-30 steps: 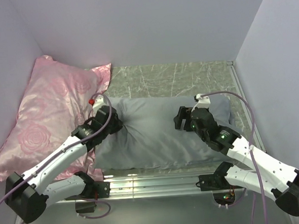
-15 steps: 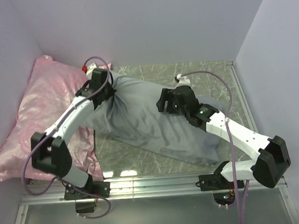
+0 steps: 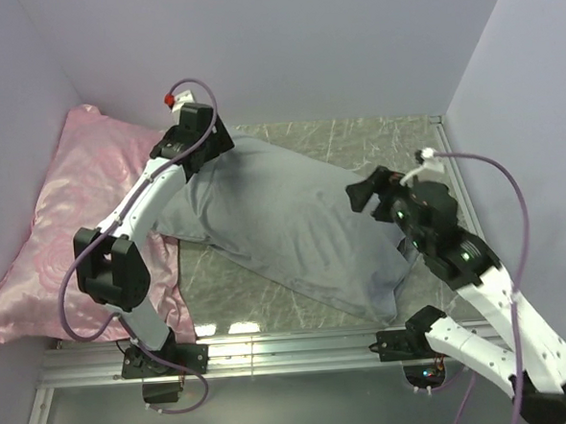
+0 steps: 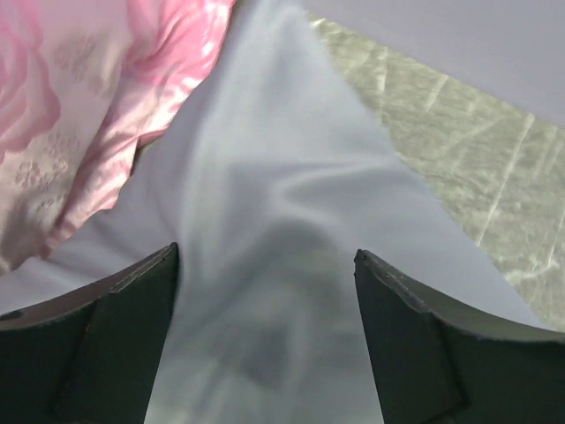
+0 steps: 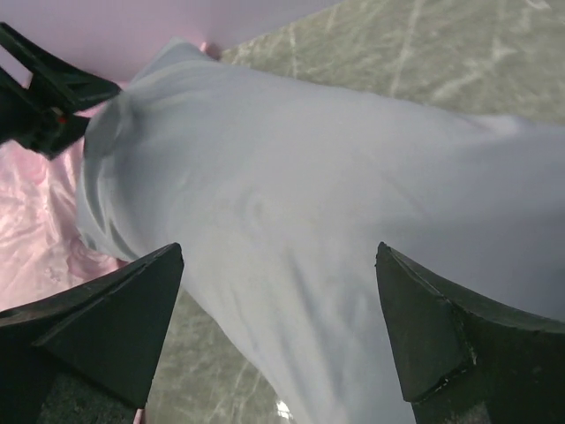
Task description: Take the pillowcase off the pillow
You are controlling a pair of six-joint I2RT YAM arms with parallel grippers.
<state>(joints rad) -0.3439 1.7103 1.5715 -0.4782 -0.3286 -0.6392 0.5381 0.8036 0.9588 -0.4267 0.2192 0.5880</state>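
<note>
So in the last second the whole bundle got swung round. The plain grey soft fabric pillowcase (image 3: 284, 222) was lying square across the front. Now it runs on a diagonal, one end hauled toward the back-left corner by the left claw (image 3: 212, 144). That claw is letting go of a fat bunch of the grey cloth: in its wrist view the fabric fills the gap between the fingers and tents away in front of it. The shiny pink rose-patterned pillow (image 3: 63, 225) sits just to that claw's left, touching the grey end.

The right claw (image 3: 361, 190) was over the middle of the bundle half a second ago. Now it has backed off to the right, jaws spread wide and gripping nothing. The pillowcase stretches away ahead of and below it across the marbled green counter (image 3: 356, 140).

Not much real progress yet imo. The white pillow isn't visible anywhere, and the case looks stuffed, so I reckon it's all still inside. With the right claw off, nothing pins the pillow, so a pull probably just drags the lot. It wants a hold at the end far from the left claw.
</note>
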